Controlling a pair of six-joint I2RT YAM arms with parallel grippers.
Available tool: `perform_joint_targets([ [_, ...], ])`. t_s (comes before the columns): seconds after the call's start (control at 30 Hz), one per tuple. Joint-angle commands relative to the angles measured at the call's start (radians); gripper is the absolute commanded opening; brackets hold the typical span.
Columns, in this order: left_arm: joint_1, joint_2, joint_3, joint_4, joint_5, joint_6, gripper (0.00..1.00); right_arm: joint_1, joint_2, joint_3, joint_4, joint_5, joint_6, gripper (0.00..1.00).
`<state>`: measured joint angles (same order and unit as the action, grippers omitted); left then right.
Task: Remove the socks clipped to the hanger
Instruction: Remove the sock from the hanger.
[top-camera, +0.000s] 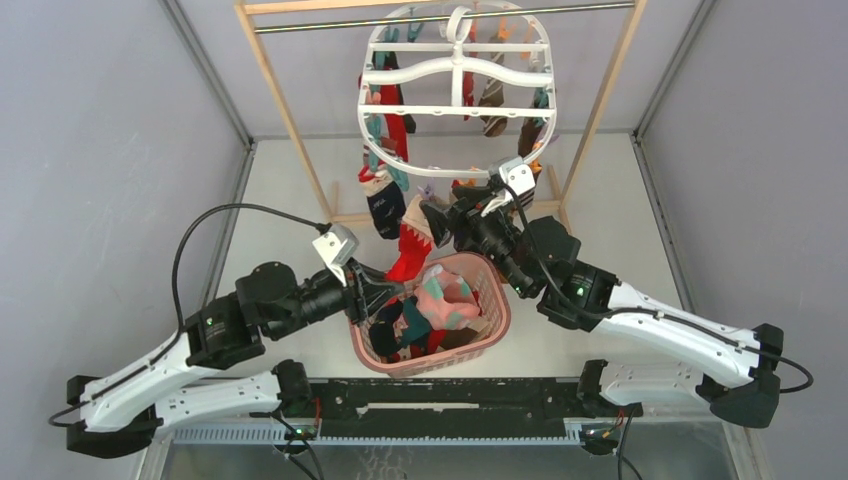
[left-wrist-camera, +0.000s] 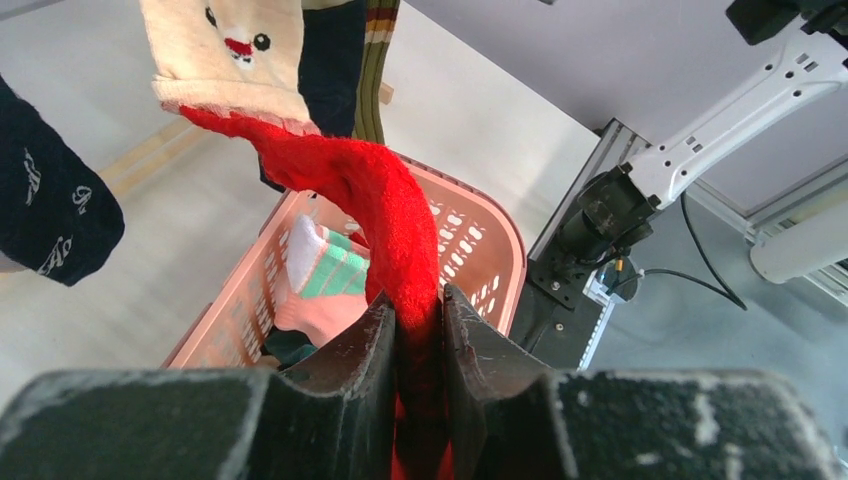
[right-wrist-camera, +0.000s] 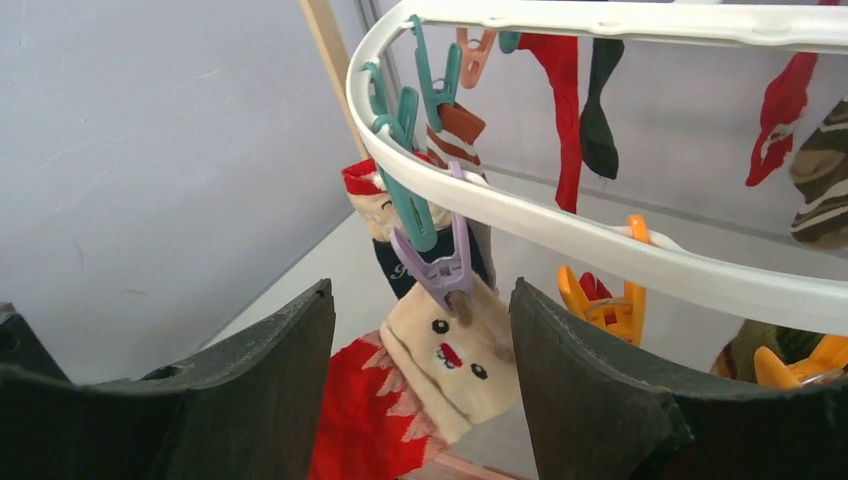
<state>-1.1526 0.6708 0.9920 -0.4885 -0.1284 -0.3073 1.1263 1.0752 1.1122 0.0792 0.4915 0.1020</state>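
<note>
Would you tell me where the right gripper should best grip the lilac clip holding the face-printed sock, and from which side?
On the lilac clip, probably the two splayed upper arms under the white hanger rim: they form a V above the pinch on the face-printed sock, so squeezing them should release it. Come from below, in front, one jaw of the right gripper at each side.

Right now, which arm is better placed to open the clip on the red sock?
Right: the right tool is open at the lilac clip; the left tool is clamped on the red sock.

Red-and-cream sock (left-wrist-camera: 390, 220), white hanger (top-camera: 458, 110)
</note>
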Motion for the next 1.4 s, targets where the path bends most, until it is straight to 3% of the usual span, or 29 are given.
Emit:
perform_joint_targets([
  [0.0,-0.009,-0.04,0.039,-0.008,-0.017,-0.02,0.26,-0.042,-0.018,0.047,-0.001,-0.045,0.04,0.72],
  [0.43,-0.01,-0.067,0.084,-0.071,-0.028,-0.029,0.27,-0.06,-0.006,0.046,0.026,-0.151,0.021,0.74],
  [0.97,-0.01,-0.118,0.097,-0.095,0.006,-0.035,0.27,-0.04,0.073,0.118,-0.012,-0.004,0.027,0.72],
  [1.13,-0.01,-0.128,0.097,-0.096,0.016,-0.036,0.27,-0.042,0.08,0.127,-0.009,-0.004,0.027,0.67],
  [1.37,-0.01,-0.134,0.099,-0.101,0.015,-0.034,0.27,-0.05,0.084,0.132,-0.008,-0.024,0.031,0.5],
])
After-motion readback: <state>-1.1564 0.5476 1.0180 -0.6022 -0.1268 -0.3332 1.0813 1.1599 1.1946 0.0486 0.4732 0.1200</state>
